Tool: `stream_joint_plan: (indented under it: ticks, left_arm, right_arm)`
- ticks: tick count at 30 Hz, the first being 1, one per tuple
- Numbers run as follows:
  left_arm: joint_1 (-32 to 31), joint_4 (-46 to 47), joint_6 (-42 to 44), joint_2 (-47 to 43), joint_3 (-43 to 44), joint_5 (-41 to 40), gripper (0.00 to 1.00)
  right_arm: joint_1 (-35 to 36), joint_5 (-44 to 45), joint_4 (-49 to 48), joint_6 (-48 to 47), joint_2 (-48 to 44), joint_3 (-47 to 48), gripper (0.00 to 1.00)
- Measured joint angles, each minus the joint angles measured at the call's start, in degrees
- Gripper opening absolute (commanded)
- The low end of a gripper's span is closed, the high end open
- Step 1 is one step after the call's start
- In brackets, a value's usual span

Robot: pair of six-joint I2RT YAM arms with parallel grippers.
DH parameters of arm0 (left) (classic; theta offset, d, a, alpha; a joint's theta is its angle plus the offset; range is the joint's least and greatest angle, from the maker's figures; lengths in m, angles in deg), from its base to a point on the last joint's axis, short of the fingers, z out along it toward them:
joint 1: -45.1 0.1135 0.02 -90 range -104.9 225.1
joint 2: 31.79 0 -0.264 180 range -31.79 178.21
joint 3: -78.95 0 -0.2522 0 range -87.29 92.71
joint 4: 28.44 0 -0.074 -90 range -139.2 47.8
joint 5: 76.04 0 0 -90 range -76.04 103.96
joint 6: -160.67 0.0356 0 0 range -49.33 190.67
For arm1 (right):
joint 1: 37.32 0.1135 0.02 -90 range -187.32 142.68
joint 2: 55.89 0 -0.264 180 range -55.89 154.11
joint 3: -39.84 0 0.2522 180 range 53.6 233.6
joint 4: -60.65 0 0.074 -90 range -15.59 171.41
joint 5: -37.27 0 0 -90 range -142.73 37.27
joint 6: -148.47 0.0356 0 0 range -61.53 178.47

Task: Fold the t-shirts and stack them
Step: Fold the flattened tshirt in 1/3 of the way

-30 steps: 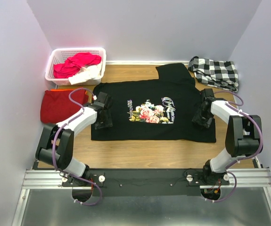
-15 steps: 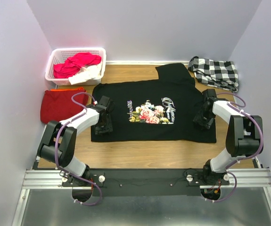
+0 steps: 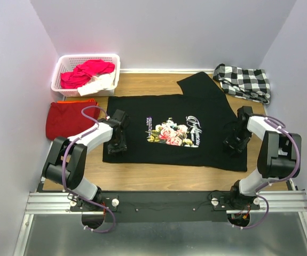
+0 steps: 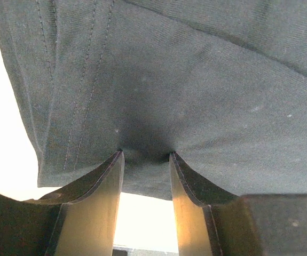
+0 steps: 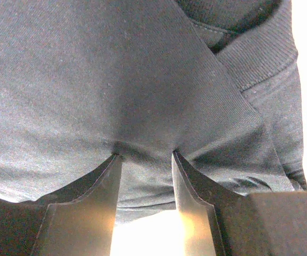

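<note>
Black tee [image 3: 174,128], one, lies spread mid-table [image 3: 153,173]. Two grippers each press down on it: left gripper [image 3: 116,145] at its left edge, right gripper [image 3: 234,145] at its right. One folded dark-red tee [image 3: 68,118] lies left; one white basket [image 3: 62,66] and one checked cloth [image 3: 244,81] sit behind.

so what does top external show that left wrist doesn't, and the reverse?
Only top external: the whole black floral t-shirt spread on the table, the dark-red t-shirt, the white basket of pink clothes, the checked cloth, the right gripper. Only left wrist: fabric puckered between the fingers, hem stitching. Both: left gripper pressing on the black shirt's edge.
</note>
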State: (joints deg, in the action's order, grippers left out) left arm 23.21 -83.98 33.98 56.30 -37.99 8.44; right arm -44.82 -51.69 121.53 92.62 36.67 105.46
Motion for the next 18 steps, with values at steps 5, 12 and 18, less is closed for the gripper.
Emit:
stream_joint_plan:
  ticks: [5,12,18]
  left_arm:
    - [0.00,-0.74,-0.04,-0.81,-0.79,0.15,0.48]
    - [0.00,-2.08,-0.07,-2.56,-2.49,1.16,0.48]
    - [-0.13,-5.07,-0.48,-2.80,-1.90,1.16,0.48]
  right_arm:
    - [-0.44,-0.92,2.62,0.98,-1.55,-2.32,0.51]
    - [-0.44,-0.94,6.60,1.40,-2.12,-3.39,0.51]
    - [-0.46,1.05,8.98,1.25,-1.11,-1.38,0.50]
